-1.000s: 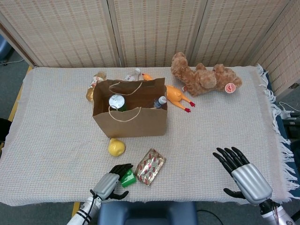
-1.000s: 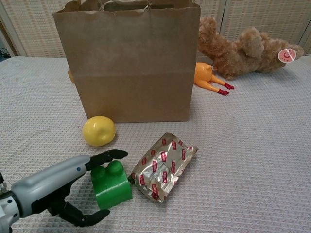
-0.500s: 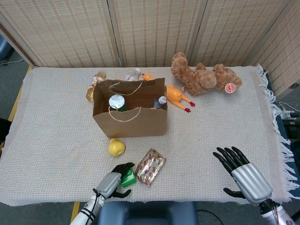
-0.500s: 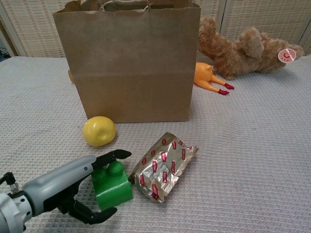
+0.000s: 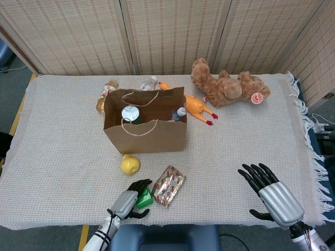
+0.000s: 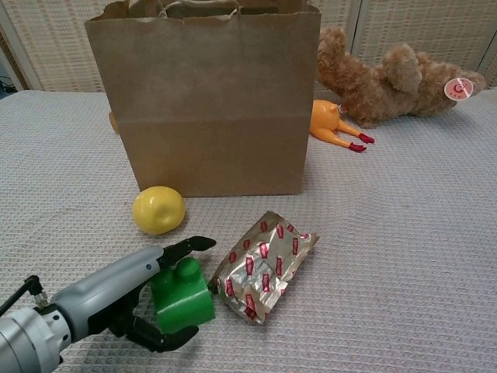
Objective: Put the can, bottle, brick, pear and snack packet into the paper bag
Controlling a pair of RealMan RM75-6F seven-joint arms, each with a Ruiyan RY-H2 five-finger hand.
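A green brick [image 6: 182, 291] [image 5: 144, 197] sits on the cloth near the table's front edge. My left hand [image 6: 116, 291] [image 5: 128, 198] cups it, fingers reaching over its top and thumb curled at its front. Right beside the brick lies the silver snack packet [image 6: 264, 276] [image 5: 167, 185]. A yellow pear [image 6: 158, 209] [image 5: 130, 164] rests in front of the upright paper bag [image 6: 210, 116] [image 5: 146, 136]. Inside the bag I see the can [image 5: 130, 113] and the bottle [image 5: 179, 113]. My right hand [image 5: 272, 196] hovers open at the front right, holding nothing.
A brown teddy bear [image 5: 227, 86] [image 6: 388, 78] lies at the back right, with an orange rubber chicken [image 5: 196, 107] [image 6: 330, 124] beside the bag. Behind the bag are a small toy [image 5: 107, 91] and another bottle [image 5: 148, 83]. Woven screens stand behind the table.
My left hand has slid forward and further around the green brick, nudging it slightly right toward the snack packet. The right hand has stayed still.
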